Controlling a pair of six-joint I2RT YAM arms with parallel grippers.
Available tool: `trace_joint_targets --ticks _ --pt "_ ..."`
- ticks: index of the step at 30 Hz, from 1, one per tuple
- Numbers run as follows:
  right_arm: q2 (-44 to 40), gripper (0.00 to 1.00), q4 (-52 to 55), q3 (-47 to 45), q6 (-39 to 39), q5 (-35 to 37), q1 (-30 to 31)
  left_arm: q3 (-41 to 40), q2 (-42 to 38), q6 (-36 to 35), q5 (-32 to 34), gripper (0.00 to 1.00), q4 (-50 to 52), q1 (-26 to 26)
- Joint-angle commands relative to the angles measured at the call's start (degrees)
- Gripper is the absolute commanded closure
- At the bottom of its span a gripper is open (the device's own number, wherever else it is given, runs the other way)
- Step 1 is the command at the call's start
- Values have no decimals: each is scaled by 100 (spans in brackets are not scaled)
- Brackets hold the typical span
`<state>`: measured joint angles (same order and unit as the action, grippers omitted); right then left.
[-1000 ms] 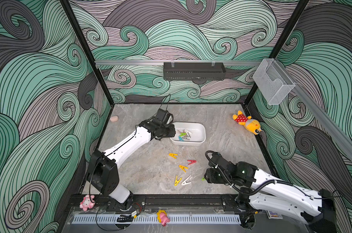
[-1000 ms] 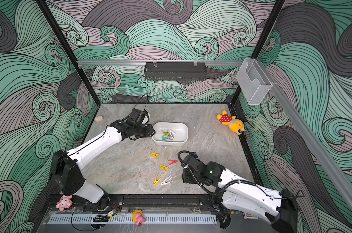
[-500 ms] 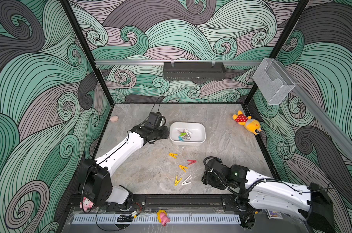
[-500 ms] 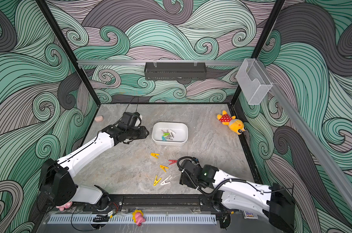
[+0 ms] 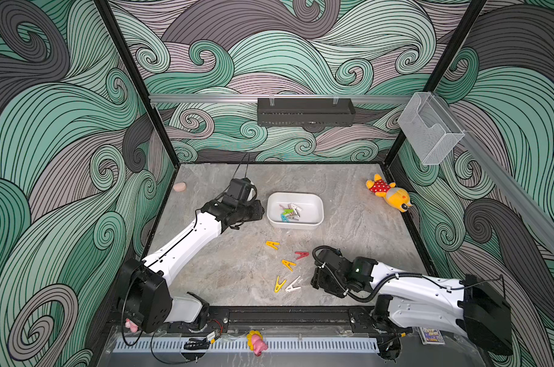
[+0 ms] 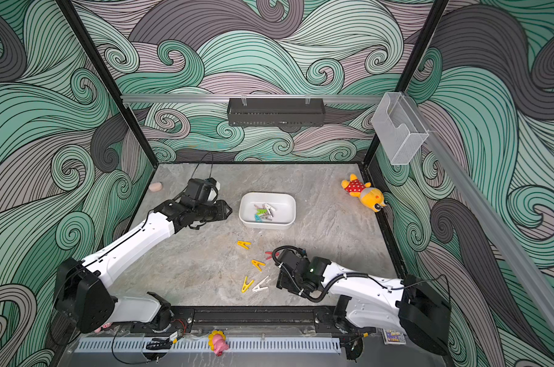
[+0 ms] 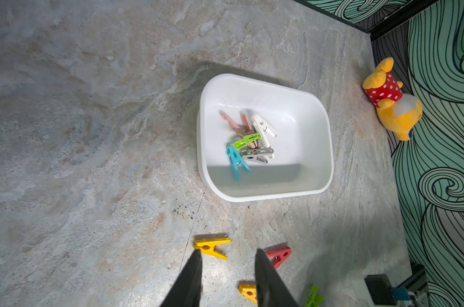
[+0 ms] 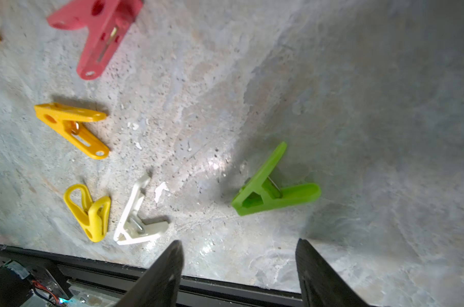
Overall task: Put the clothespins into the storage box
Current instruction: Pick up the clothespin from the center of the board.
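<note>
Right wrist view shows the right gripper (image 8: 238, 242) with its two black fingers wide apart and nothing between them. Just past the fingers, a green clothespin (image 8: 268, 191) lies on its side on the grey table (image 8: 358, 106). Its joined end is nearer the fingers, and its two legs spread out away from them. Farther off lie a white clothespin (image 8: 135, 220), a pale yellow clothespin (image 8: 88, 212), a deep yellow clothespin (image 8: 71, 130) and a red clothespin (image 8: 100, 32).

In both top views these loose pegs sit in the lower middle of the frame, just left of that gripper. The pale yellow one runs up and down the frame. The white one beside it leans toward the upper right.

The storage box (image 5: 301, 226) sits near the middle of the frame, with its long side running left to right. A small heap of clothespins (image 5: 290, 212) lies inside, pointing different ways.

The left gripper (image 5: 260, 212) is just left of the box. The left wrist view shows its fingers a little apart, holding nothing.
</note>
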<state>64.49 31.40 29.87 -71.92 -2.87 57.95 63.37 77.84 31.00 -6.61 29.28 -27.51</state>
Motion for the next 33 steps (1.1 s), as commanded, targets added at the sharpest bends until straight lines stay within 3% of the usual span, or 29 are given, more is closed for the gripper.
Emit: trace_joint_targets --ticks 1,13,25,33 --pt "161 31 -66 59 294 109 -176 4 -237 -19 62 64 122 61" --pt "1574 35 173 1008 1723 68 -469 -104 -553 -19 213 63 326 69" --pt "2053 48 302 1186 2335 33 -439 -150 -590 -40 257 63 274 74" --pt "2157 48 513 1142 2719 107 -374 -98 -480 -15 222 63 230 74"
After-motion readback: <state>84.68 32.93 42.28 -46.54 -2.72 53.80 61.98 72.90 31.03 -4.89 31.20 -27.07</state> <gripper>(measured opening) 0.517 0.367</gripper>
